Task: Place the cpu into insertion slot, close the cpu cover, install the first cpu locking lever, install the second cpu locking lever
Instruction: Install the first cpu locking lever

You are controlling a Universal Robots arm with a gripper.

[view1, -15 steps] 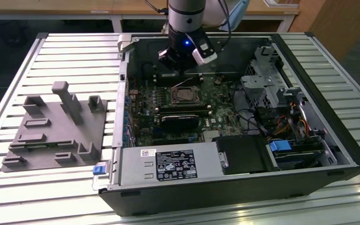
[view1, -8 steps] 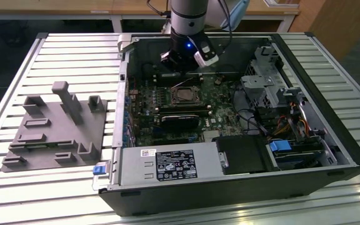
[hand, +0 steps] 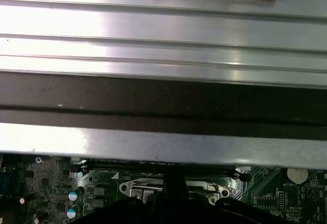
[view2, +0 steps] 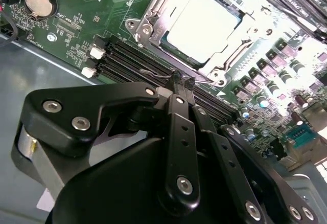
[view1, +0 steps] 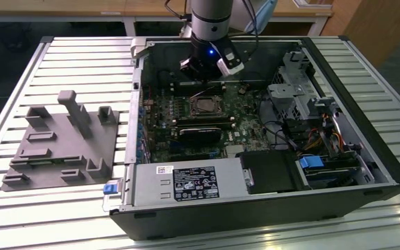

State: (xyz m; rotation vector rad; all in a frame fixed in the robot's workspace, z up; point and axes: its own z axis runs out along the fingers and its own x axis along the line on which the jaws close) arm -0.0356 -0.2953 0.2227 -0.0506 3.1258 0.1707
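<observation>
Gripper fingers clenched, tips at a thin locking lever; just beyond them the cpu lies in the insertion slot, cpu cover down. Risk: lever slipping off the tips, springing back.

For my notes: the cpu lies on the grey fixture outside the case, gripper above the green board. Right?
Not quite. In the second wrist view the cpu sits in the insertion slot, not on the fixture; the gripper is above the board.
</observation>
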